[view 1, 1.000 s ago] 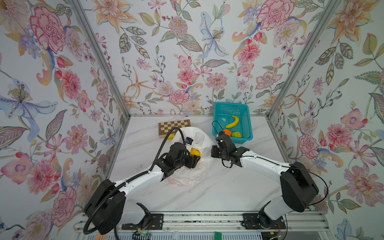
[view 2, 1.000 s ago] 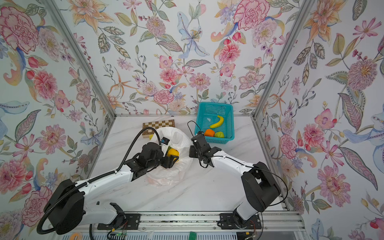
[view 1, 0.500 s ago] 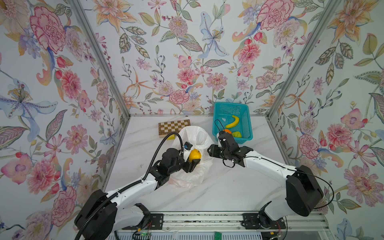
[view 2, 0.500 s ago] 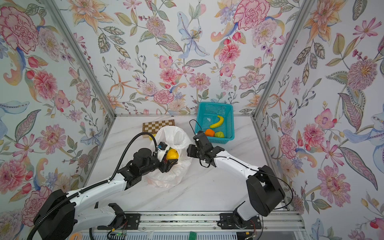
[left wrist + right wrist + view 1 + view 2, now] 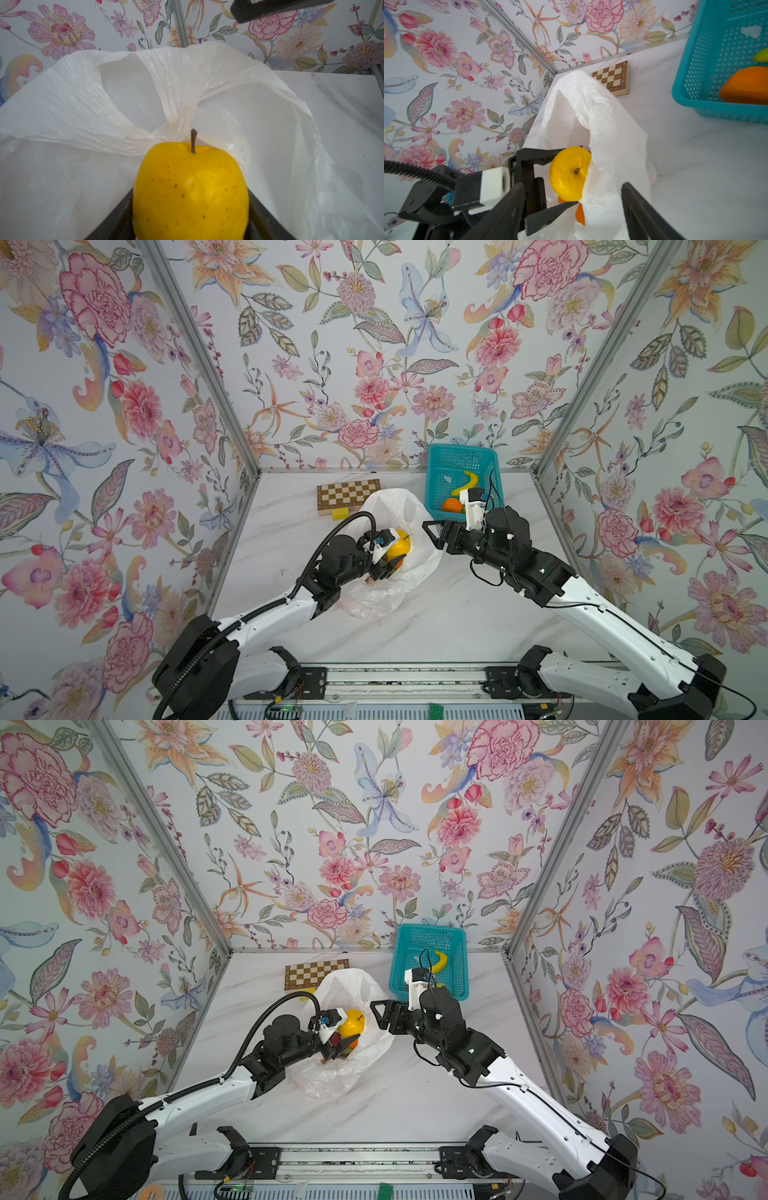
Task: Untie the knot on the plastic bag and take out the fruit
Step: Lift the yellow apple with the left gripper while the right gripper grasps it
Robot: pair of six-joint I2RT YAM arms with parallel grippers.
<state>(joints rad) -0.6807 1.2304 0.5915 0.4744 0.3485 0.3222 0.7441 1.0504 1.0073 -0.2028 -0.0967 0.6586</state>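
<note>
Left tool (image 5: 392, 558) tight on yellow apple (image 5: 401, 544) above plastic bag (image 5: 395, 506); right tool (image 5: 434, 533) agape, level, beside it.

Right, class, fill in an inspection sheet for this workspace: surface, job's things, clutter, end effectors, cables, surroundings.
Surface: white marbled table.
Job's things: plastic bag slumped open mid-table; yellow apple held at its mouth; orange in teal basket.
Clutter: chessboard, yellow block beside it; banana in teal basket.
End effectors: left end effector shut on yellow apple; right end effector open, empty, beside plastic bag.
Cables: black hose arching over left arm; thin wire looping under right wrist.
Surroundings: floral walls, metal rail in front.
</note>
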